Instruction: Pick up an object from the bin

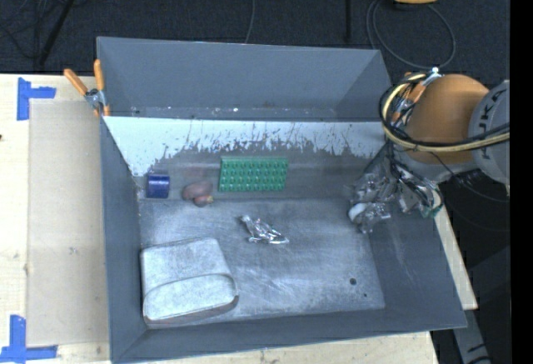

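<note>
One silvery scrap well apart from hand.

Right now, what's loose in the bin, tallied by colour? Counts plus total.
Blue: 1, small blue plastic block
Pink-brown: 1, small rounded pinkish-brown lump
Green: 1, flat green studded plate
Silver: 1, small crumpled shiny silver piece
Grey-white: 1, large flat grey-white padded pouch
Total: 5
</note>
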Robot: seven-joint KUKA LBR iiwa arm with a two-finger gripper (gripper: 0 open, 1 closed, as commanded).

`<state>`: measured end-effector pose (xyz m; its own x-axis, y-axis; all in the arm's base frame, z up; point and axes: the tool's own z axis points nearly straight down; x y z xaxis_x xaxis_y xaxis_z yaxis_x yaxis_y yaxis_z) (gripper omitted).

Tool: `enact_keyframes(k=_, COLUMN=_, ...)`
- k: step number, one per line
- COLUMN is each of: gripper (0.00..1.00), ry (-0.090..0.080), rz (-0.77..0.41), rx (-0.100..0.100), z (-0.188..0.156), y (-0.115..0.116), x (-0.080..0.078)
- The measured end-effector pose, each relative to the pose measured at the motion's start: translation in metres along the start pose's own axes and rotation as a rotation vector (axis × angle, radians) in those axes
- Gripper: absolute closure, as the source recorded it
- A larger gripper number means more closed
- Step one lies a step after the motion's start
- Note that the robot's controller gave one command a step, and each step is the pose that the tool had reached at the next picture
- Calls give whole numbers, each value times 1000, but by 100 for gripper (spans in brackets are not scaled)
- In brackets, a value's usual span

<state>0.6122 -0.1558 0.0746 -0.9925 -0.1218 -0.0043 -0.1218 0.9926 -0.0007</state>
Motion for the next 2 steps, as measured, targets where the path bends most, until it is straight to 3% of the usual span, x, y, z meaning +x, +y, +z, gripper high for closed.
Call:
enact_keyframes(k=1, gripper=100, ry=-2, rz=-19, rx=-1, z=-52, y=24, x=0)
enact_keyframes(k=2, gripper=100, ry=-5, rz=-196, rx=2, z=-207, y=39, x=7)
